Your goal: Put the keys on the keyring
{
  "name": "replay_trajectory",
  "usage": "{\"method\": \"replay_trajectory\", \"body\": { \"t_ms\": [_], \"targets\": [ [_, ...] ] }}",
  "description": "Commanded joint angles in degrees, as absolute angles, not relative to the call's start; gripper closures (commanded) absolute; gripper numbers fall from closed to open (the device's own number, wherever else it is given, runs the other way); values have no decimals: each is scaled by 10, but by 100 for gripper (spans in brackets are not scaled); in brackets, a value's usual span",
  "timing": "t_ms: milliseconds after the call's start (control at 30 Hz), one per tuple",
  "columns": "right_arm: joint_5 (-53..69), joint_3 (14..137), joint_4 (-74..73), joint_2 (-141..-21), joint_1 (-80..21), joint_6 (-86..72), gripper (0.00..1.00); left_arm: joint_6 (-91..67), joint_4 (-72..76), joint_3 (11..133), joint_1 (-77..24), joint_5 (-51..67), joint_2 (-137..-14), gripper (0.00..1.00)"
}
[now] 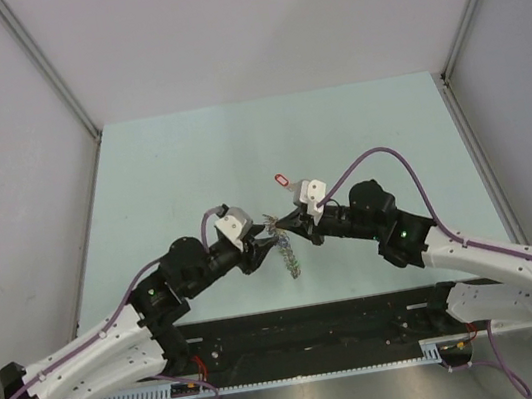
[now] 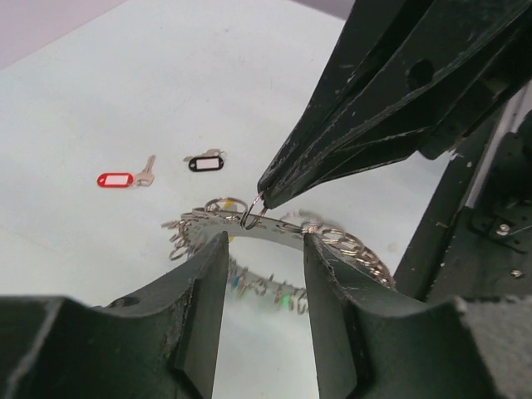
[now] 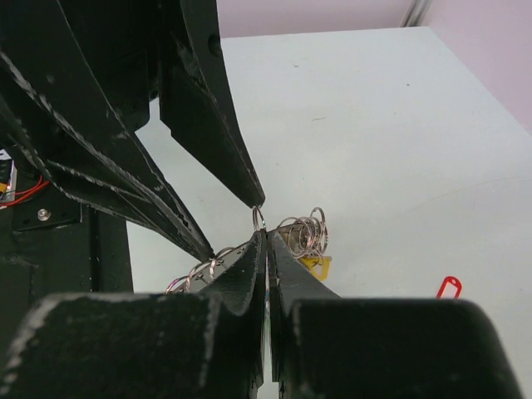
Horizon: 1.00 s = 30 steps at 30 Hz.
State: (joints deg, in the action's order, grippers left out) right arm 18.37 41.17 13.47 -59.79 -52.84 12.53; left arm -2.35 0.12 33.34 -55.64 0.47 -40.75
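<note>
Grey keyring (image 2: 278,233) between right pincer (image 3: 266,237) tips

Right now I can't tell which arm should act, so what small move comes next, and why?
Probably move the left end effector onto the keyring to grip it. Its jaws stand open, holding nothing; the right end effector is shut on the keyring; a black-tagged key and a red-tagged key lie loose on the table.
</note>
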Motion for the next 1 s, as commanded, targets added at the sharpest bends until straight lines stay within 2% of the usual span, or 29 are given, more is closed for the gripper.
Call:
{"method": "replay_trajectory", "body": {
  "t_ms": [0, 333, 733, 967],
  "targets": [
    [156, 439, 158, -577, -535, 137, 100, -2, 7, 369, -578, -97, -424, 56],
    [156, 440, 146, -575, -539, 144, 100, -4, 35, 352, -578, -139, -412, 61],
    [155, 439, 143, -570, -543, 144, 100, -2, 65, 354, -578, -55, -439, 61],
    [148, 440, 143, -570, -542, 143, 100, -6, 62, 330, -577, -71, -416, 59]
  ]
}}
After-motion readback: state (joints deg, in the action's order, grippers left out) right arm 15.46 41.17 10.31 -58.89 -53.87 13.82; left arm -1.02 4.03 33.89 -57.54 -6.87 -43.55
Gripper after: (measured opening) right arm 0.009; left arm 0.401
